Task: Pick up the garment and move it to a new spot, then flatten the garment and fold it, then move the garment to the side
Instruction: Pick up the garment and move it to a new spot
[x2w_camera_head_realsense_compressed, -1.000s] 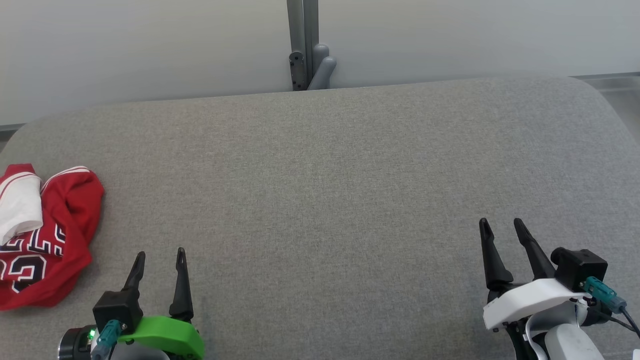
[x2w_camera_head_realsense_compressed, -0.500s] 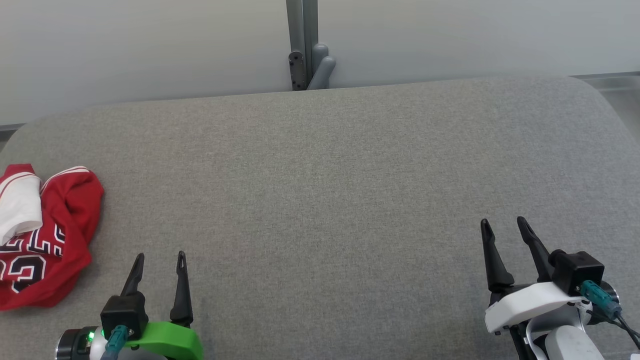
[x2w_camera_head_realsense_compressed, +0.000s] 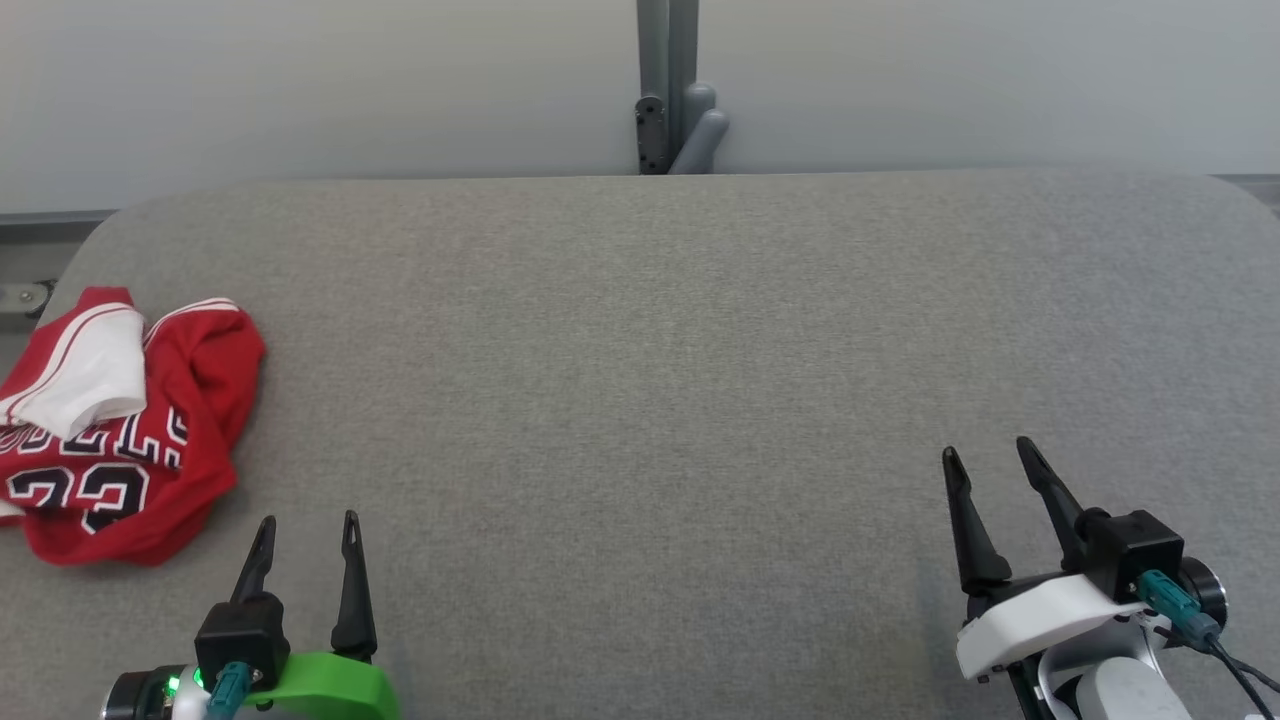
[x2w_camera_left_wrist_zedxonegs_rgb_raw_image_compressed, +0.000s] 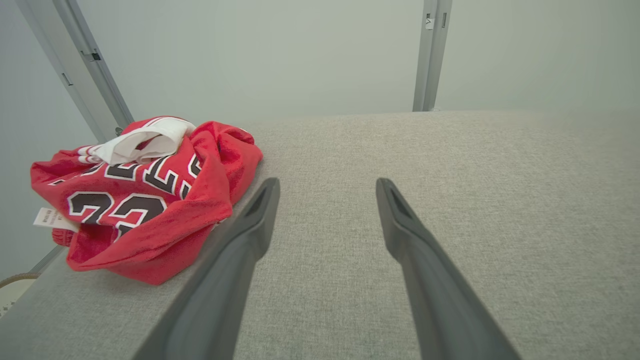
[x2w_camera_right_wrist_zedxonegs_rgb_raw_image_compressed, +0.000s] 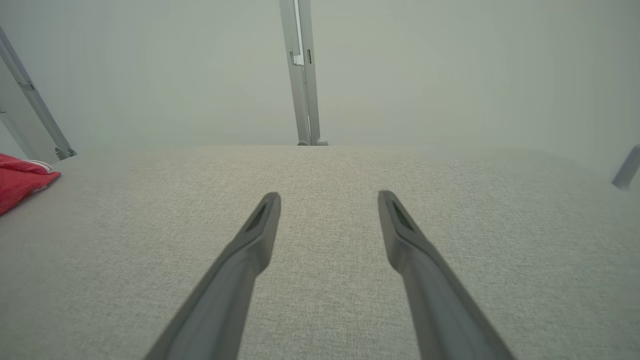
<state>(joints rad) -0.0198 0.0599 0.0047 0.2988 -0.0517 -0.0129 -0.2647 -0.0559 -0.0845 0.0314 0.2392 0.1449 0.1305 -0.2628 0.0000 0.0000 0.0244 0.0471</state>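
The garment (x2w_camera_head_realsense_compressed: 130, 430) is a red jersey with white trim and black numbers, lying crumpled at the far left of the grey padded table (x2w_camera_head_realsense_compressed: 650, 350). In the left wrist view the garment (x2w_camera_left_wrist_zedxonegs_rgb_raw_image_compressed: 145, 200) sits ahead and to the left of the fingers. My left gripper (x2w_camera_head_realsense_compressed: 306, 522) hovers open near the front edge, just right of the garment and apart from it, with nothing between its fingers. My right gripper (x2w_camera_head_realsense_compressed: 988, 450) stands open and empty at the lower right. A red edge of the garment (x2w_camera_right_wrist_zedxonegs_rgb_raw_image_compressed: 20, 182) shows at the far left of the right wrist view.
A grey metal post with a bracket (x2w_camera_head_realsense_compressed: 672, 110) rises behind the table's back edge against a pale wall. A slanted grey rail (x2w_camera_left_wrist_zedxonegs_rgb_raw_image_compressed: 75, 65) stands beyond the table's left end. The table's left edge lies close to the garment.
The camera has turned, so the whole scene has shifted right and the garment shows more fully. Both grippers stay open and hold about the same places in the picture.
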